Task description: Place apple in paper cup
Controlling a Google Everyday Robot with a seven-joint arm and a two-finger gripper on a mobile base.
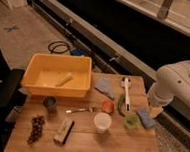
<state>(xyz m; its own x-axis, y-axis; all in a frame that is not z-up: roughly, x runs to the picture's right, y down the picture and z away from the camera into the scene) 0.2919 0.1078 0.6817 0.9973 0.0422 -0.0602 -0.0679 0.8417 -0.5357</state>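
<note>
The apple (107,106), small and orange-red, lies on the wooden table (132,149) just behind the paper cup. The paper cup (102,122) is short and white and stands upright near the table's middle front. The apple is outside the cup, close to its far rim. My white arm (174,86) reaches in from the right edge. My gripper (154,111) hangs at its lower end by the table's right edge, to the right of the apple and the cup and holding nothing that I can see.
A yellow bin (58,75) with a pale stick-like item stands back left. A dark grey cup (49,103), grapes (36,128), a wrapped bar (63,130), a fork (80,110), a blue cloth (105,87), a white-handled tool (126,93) and sponges (145,117) lie around.
</note>
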